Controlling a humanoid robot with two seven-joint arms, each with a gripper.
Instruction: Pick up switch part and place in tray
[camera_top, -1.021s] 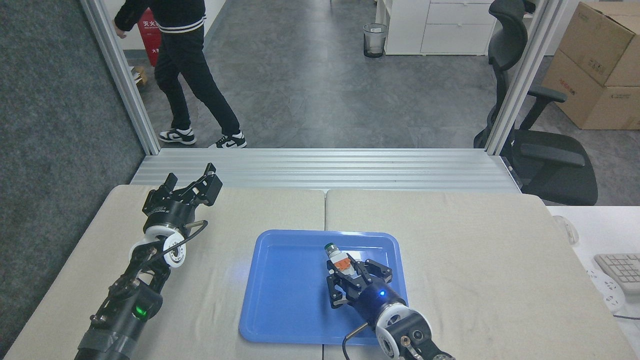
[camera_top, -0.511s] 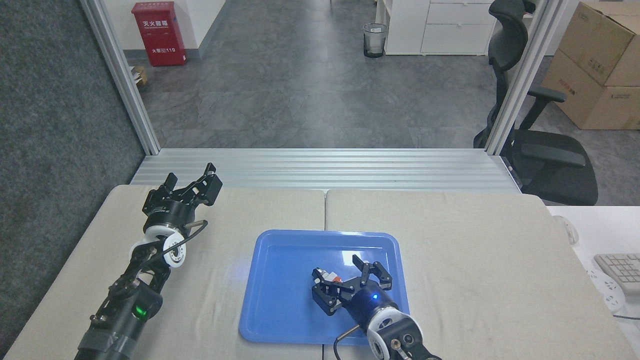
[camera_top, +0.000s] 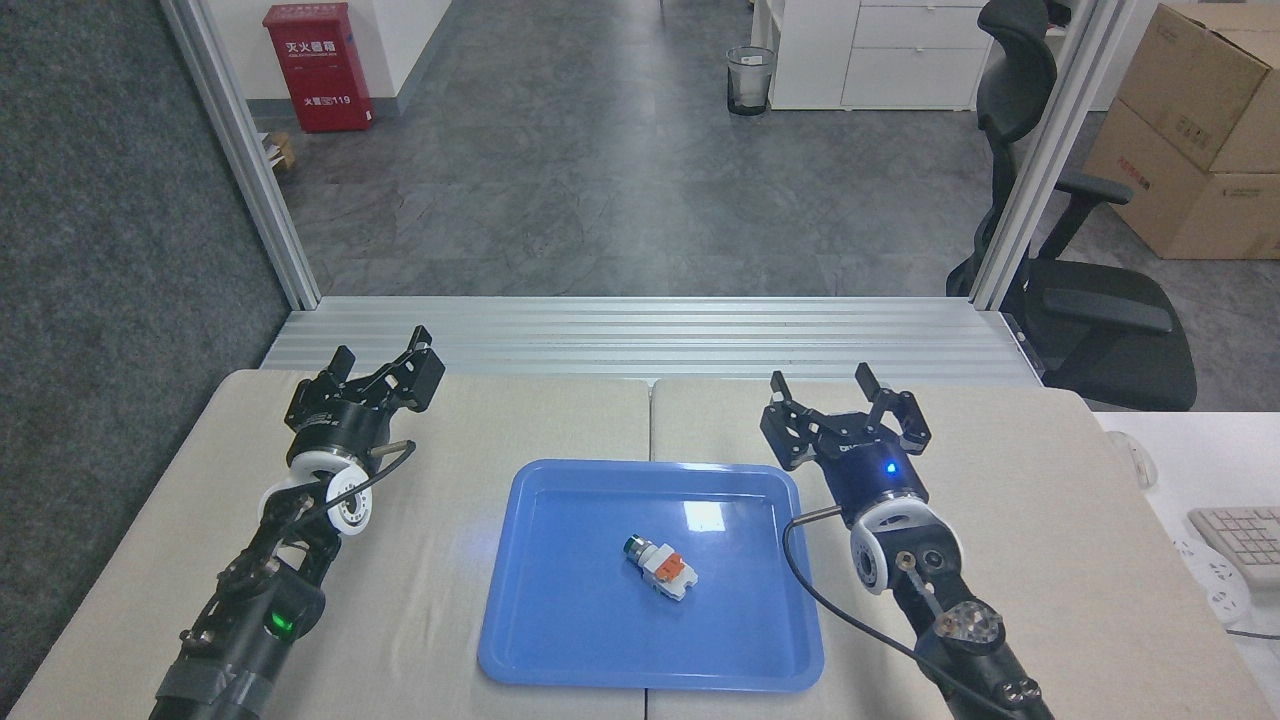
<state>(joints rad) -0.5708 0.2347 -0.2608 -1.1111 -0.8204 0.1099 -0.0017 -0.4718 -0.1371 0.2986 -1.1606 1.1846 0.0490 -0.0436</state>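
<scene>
Switch part (camera_top: 660, 568) lies on its side near the middle of the blue tray (camera_top: 560, 640), green cap pointing toward the tray's far left corner, white body and orange block toward the near right. Nothing touches it. The tray sits on a beige cloth-covered table (camera_top: 1000, 520), straddling the seam where two table halves meet. Just beyond the tray's far right corner, the right gripper (camera_top: 846, 395) hovers over the table with its fingers spread apart and empty, a blue light glowing on its wrist. Well to the left of the tray, the left gripper (camera_top: 385, 368) rests above the table's far left corner; its fingers are spread wide apart. Beyond the tray, a ribbed aluminium ledge (camera_top: 650, 340) borders the table, framed by two slanting metal posts. Past that stretches a grey office floor with a red fire cabinet (camera_top: 310, 65) far left of the tray, a waste bin (camera_top: 750, 80) and white drawers straight beyond, and a black chair (camera_top: 1080, 250) and cardboard boxes (camera_top: 1200, 130) to the right. A keyboard (camera_top: 1240, 540) edge shows on a white desk right of the tray.
</scene>
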